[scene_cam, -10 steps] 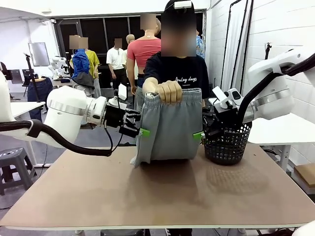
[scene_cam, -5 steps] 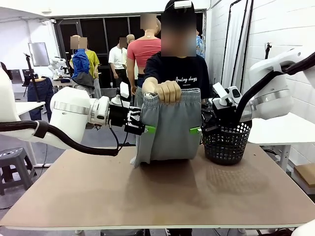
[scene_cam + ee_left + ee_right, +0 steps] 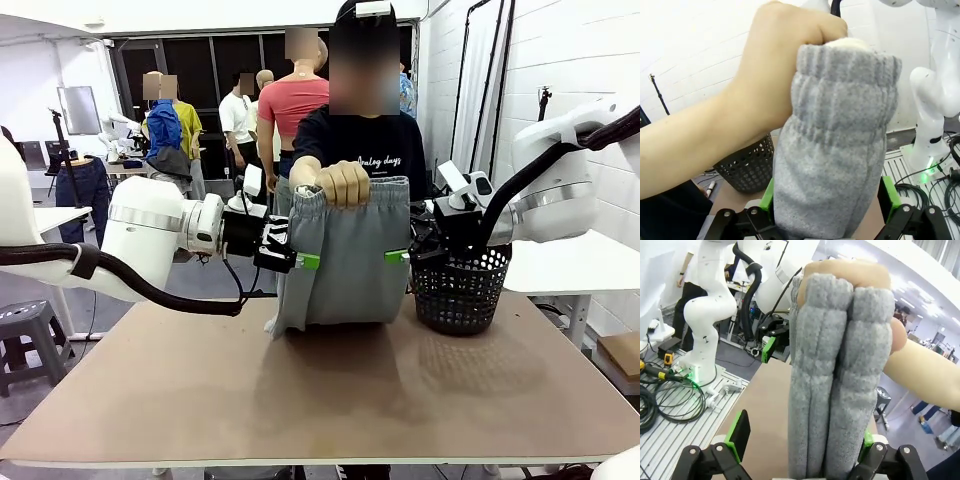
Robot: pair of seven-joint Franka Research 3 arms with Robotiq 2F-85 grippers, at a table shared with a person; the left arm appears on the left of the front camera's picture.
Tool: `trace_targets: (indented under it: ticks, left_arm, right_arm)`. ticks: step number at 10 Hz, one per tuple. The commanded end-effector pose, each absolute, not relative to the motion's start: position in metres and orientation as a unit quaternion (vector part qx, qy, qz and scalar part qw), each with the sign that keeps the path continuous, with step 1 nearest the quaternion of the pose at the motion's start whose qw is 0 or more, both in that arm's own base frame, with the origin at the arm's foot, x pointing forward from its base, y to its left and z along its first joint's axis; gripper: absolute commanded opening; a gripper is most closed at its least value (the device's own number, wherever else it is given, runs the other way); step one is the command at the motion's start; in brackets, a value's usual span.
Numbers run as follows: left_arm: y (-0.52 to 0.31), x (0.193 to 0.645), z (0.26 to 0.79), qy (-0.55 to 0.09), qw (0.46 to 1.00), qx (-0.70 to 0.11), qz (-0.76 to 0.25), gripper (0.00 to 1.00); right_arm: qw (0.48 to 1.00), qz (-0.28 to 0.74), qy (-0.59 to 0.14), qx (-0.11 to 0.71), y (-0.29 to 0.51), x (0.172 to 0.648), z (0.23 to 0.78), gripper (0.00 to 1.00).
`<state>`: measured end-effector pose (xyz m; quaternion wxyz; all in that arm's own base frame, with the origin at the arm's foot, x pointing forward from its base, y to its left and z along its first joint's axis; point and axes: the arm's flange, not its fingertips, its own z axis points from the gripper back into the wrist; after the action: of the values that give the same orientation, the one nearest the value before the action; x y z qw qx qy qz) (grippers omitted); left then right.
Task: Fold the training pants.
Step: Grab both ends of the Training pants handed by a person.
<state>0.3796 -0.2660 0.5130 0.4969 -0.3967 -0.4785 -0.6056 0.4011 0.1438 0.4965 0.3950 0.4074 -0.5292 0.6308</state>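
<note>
Training pants (image 3: 345, 255) hang bunched from the person's hand (image 3: 343, 185), lower end in the air above the table (image 3: 300, 400), black basket (image 3: 460, 290) just beside.
Left gripper (image 3: 300, 262) at one side edge, right gripper (image 3: 398, 257) at the other. Both have fingers spread wide, gripping nothing. In the wrist views the grey cloth stands between each pair of green pads (image 3: 888, 192).

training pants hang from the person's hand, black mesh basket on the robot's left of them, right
No: the front view shows the black mesh basket on the robot's right of the training pants, which do hang from the person's hand.
</note>
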Motion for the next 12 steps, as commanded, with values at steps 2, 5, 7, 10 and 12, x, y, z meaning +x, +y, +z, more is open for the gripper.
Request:
trace_targets:
  ticks: [2, 5, 7, 10, 12]
  left_arm:
    - [-0.269, 0.387, 0.513, -0.503, 0.498, -0.404, -0.580, 1.00]
    - [-0.278, 0.392, 0.519, -0.512, 0.508, -0.403, -0.563, 1.00]
    - [-0.285, 0.394, 0.521, -0.508, 0.515, -0.404, -0.560, 1.00]
    - [-0.288, 0.398, 0.518, -0.515, 0.514, -0.403, -0.555, 0.64]
    - [-0.286, 0.400, 0.519, -0.527, 0.514, -0.409, -0.540, 0.27]
  right_arm:
    - [0.401, 0.603, -0.539, 0.430, 0.145, 0.405, 0.501, 1.00]
    - [0.382, 0.590, -0.548, 0.454, 0.149, 0.409, 0.505, 1.00]
    - [0.389, 0.585, -0.544, 0.459, 0.151, 0.411, 0.506, 1.00]
    - [0.416, 0.561, -0.527, 0.483, 0.153, 0.419, 0.505, 0.66]
    - [0.421, 0.557, -0.525, 0.487, 0.153, 0.420, 0.504, 0.29]
